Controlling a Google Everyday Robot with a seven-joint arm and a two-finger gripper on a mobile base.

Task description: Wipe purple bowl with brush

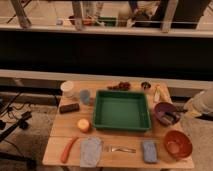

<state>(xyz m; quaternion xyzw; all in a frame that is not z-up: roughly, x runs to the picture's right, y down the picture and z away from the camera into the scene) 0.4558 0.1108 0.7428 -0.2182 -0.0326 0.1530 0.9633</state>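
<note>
Along the near edge of the wooden surface [59,129] lie a carrot [68,149], a grey cloth [91,151], a metal fork [120,149] and a blue sponge [149,150]. The larger orange bowl [178,144] stands at the near right corner. None of these are involved in the task.

One row back on the right, just beside the green tray [121,110], is the purple bowl [159,107]. The hand [176,116] reaches in from the right edge and sits over the bowl's right side. It is closed narrow, and it appears to be clamped on the brush [170,118], which shows as a dark shape with a paler part resting inside the bowl.

The wiping step looks to be in hand, with the brush already down in the bowl rather than on its way there. Next the brush needs to sweep across the bowl's inner face. The pressure should be light enough that the glossy bowl does not slide toward the tray or tip on its rim.

Farther back are a dark block [69,107], a white cup [67,89] and a blue cup [85,96], all well apart from the work.
</note>
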